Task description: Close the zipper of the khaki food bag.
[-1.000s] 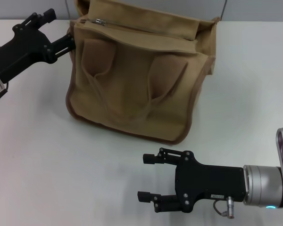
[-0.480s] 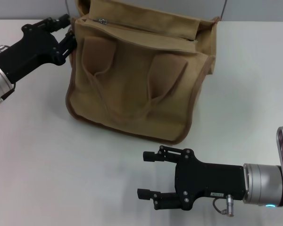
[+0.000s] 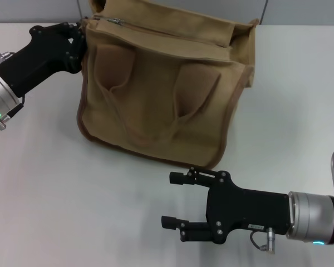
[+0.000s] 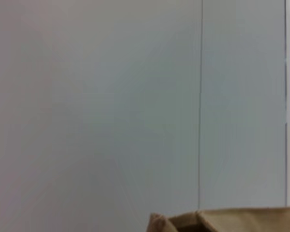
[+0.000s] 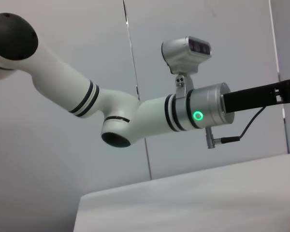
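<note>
1. Reaching at the bag's far-left top corner, the left black end effector presses against the fabric; whether its fingers pinch anything cannot be told.
2. Just right of it lies the small silver pull tab at the left end of the long khaki zipper.
3. That zipper runs along the top panel of the boxy tan canvas khaki food bag, which stands far and centre on the white worktop.
4. The step looks like bracing the bag; next the tab probably needs gripping and drawing rightward.
5. The right black end effector waits near, fingers wide apart, empty.
6. Count: one bag, one zipper, one tab, one fabric loop handle, two end effectors.
</note>
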Controlling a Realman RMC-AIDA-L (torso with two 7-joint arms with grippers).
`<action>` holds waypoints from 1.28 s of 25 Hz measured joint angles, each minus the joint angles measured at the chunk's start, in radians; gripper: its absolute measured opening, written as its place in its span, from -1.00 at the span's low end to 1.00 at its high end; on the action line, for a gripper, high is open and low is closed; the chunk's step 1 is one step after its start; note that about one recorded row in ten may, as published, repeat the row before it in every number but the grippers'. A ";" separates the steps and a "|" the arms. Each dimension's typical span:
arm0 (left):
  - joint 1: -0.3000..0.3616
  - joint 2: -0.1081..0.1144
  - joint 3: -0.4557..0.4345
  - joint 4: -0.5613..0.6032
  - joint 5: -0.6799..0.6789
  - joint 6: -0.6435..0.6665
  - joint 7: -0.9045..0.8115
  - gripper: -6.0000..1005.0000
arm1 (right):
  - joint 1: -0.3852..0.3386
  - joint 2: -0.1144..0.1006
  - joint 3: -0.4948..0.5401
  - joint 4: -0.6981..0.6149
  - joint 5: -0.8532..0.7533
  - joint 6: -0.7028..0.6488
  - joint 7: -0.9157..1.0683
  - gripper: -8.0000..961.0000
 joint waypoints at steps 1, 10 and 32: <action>0.001 0.000 0.000 0.000 -0.001 0.012 -0.002 -0.78 | -0.002 0.000 0.005 0.002 0.000 -0.001 -0.004 0.66; 0.015 0.000 0.001 0.000 -0.004 0.169 -0.070 -0.94 | -0.054 -0.004 0.145 0.008 0.000 -0.157 -0.133 0.66; 0.000 0.000 0.010 -0.042 -0.014 0.263 -0.129 -0.94 | 0.015 -0.001 0.676 0.349 0.000 0.167 -0.863 0.66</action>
